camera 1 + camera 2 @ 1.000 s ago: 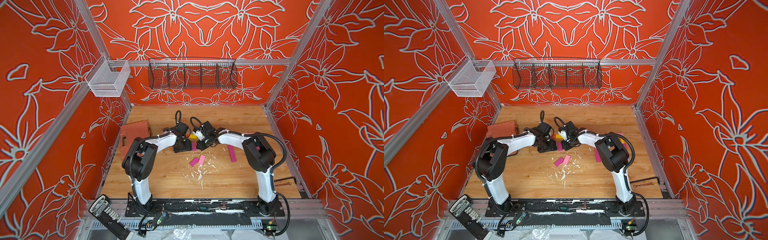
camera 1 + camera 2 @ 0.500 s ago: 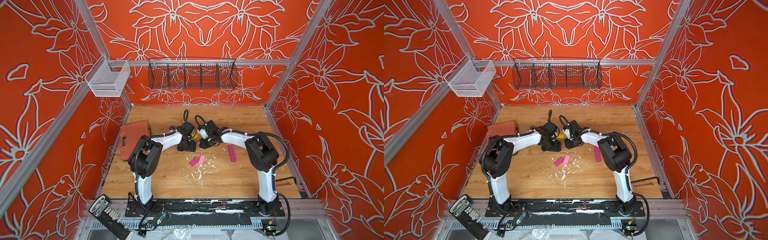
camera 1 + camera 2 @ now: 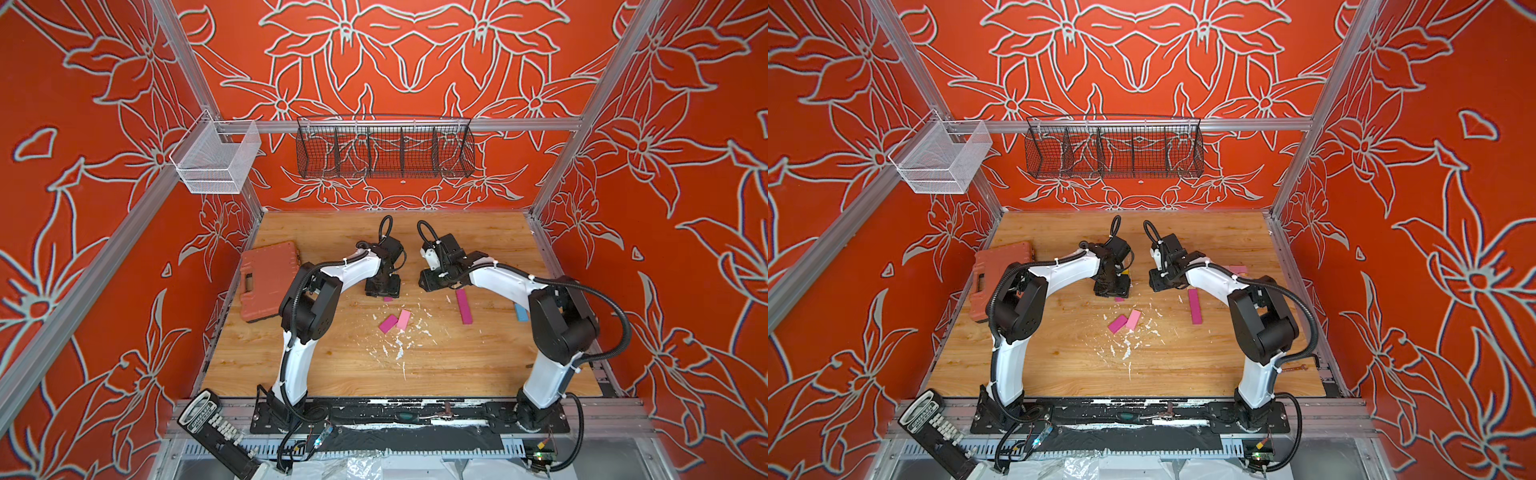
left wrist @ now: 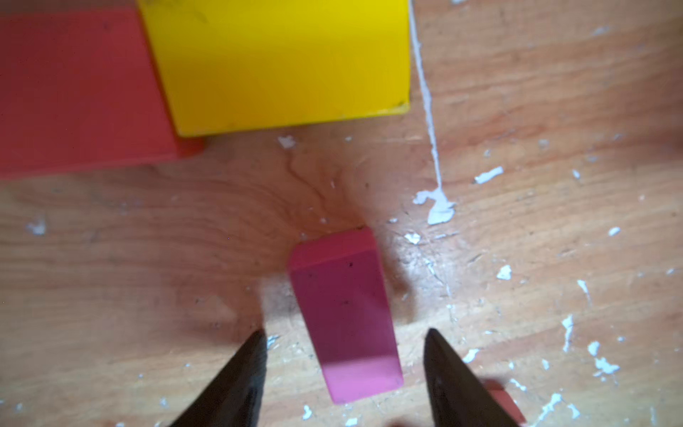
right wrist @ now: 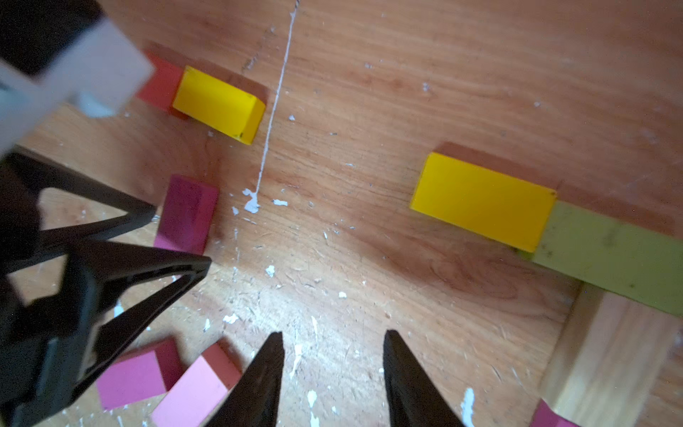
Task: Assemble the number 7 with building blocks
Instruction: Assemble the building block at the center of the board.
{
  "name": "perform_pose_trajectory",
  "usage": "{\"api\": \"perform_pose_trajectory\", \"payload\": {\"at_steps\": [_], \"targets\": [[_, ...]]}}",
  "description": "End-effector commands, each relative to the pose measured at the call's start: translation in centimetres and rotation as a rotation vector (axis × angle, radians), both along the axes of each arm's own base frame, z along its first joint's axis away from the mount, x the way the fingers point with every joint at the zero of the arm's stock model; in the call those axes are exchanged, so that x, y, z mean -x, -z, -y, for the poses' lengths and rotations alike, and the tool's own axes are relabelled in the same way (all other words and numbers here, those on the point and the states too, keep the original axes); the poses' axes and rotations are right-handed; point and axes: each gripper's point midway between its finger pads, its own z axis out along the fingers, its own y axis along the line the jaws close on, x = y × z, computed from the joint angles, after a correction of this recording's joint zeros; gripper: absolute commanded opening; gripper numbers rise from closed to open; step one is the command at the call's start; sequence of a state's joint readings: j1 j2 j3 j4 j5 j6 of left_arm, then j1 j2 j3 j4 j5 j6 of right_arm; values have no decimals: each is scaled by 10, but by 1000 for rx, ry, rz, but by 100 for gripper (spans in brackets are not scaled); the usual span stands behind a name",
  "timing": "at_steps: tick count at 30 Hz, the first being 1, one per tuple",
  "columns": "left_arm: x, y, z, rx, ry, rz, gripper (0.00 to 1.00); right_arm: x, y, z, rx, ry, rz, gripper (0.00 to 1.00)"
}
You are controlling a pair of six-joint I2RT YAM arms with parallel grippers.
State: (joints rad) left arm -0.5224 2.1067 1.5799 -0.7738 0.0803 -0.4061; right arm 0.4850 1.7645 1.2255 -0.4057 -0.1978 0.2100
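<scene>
In the left wrist view my left gripper (image 4: 343, 332) is open, its fingers either side of a magenta block (image 4: 343, 314) lying on the wood, with gaps on both sides. A yellow block (image 4: 281, 63) and a red block (image 4: 74, 92) lie beyond it. My right gripper (image 5: 332, 334) is open over bare wood with nothing between its fingers. Ahead of it a yellow block (image 5: 480, 199) and a green block (image 5: 610, 251) lie end to end, with a bare wood block (image 5: 610, 355) at a right angle, an L-like corner of the number 7. In the top views both arms hide these.
A magenta block (image 3: 388, 323) and a light pink block (image 3: 404, 319) lie side by side mid-table. To the right are a long magenta bar (image 3: 463, 306) and a blue block (image 3: 520, 311). The red-brown tool case (image 3: 270, 280) sits at the left edge. White flecks litter the wood.
My right gripper has opened and moved right, away from the left one. My left gripper has shifted slightly and narrowed a little around the magenta block.
</scene>
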Motion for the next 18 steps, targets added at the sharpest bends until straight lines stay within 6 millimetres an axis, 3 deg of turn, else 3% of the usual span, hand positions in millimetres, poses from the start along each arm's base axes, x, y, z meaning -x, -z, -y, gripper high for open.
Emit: {"api": "perform_pose_trajectory", "payload": {"at_steps": [1, 5, 12, 18], "targets": [[12, 13, -5, -54, -30, -77, 55, 8, -18, 11, 6, 10, 36, 48], [9, 13, 0, -69, -23, -83, 39, 16, -35, 18, 6, 7, 75, 48], [3, 13, 5, -79, -26, -82, 23, 27, -49, 26, -1, 1, 115, 50], [-1, 11, 9, -70, -28, -74, 20, 31, -47, 29, -2, 2, 115, 50]]}}
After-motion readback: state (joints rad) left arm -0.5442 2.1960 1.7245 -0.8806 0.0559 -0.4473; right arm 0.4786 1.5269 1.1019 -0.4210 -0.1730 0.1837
